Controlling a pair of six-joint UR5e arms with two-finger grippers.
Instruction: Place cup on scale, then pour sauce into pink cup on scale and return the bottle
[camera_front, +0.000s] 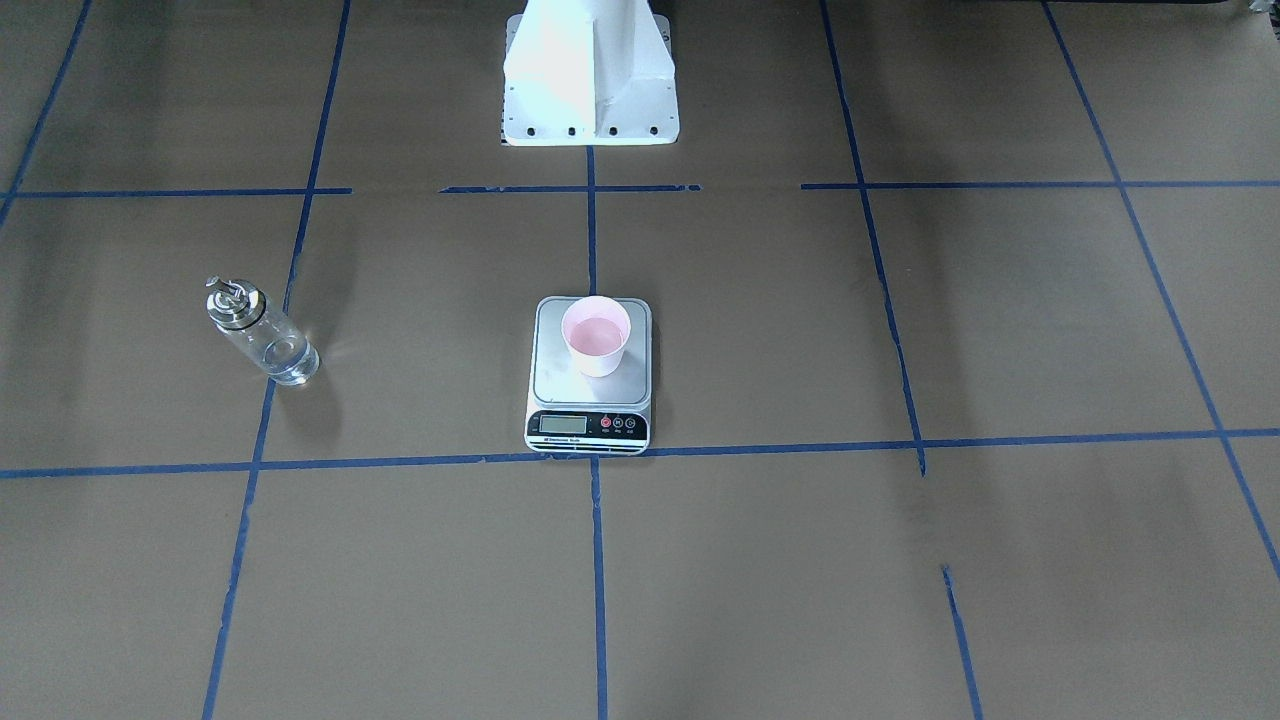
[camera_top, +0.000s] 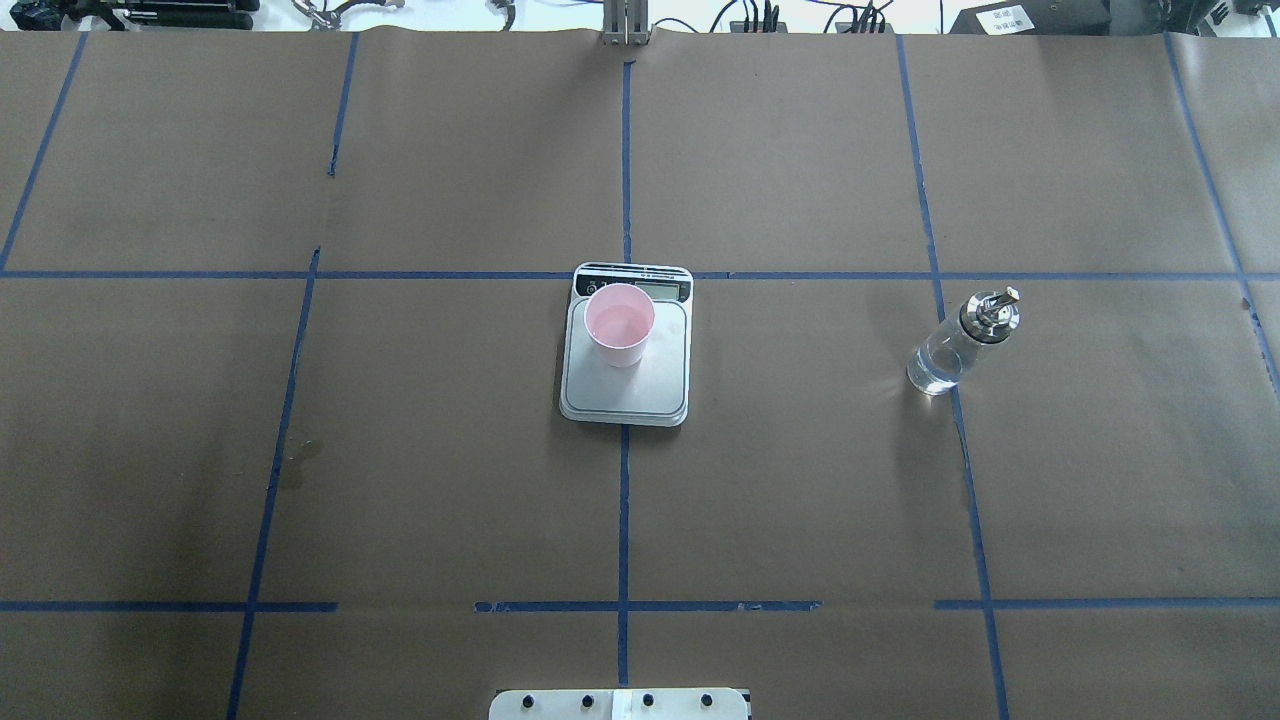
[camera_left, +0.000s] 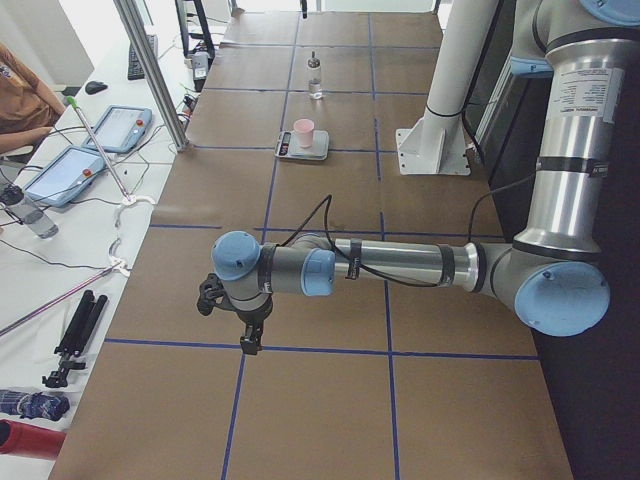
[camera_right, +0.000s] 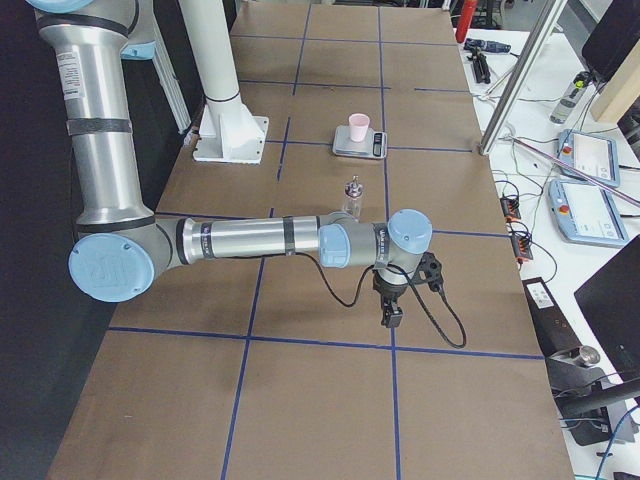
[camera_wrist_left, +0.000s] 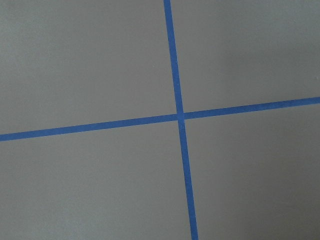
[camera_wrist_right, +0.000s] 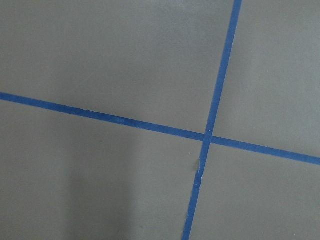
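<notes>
The pink cup (camera_front: 597, 337) stands upright on the back part of the scale (camera_front: 560, 380), at the middle of the table. A pale liquid surface seems to show inside the cup (camera_top: 620, 325). The bottle (camera_front: 262, 335) with its silver pourer top stands alone on the paper on the robot's right side, clear sauce (camera_top: 930, 368) in its lower part. Nothing holds the bottle (camera_top: 955, 345). My left gripper (camera_left: 250, 335) hangs over a tape crossing far from the scale. My right gripper (camera_right: 390, 315) hangs a little beyond the bottle (camera_right: 353, 195). I cannot tell whether either is open or shut.
The robot's white pedestal (camera_front: 590, 80) stands behind the scale. Blue tape lines grid the brown paper. Beside the table are tablets (camera_left: 115, 128), cables, a tripod (camera_left: 75, 335) and a seated person (camera_left: 25, 90). Both wrist views show only paper and a tape crossing (camera_wrist_left: 180, 117).
</notes>
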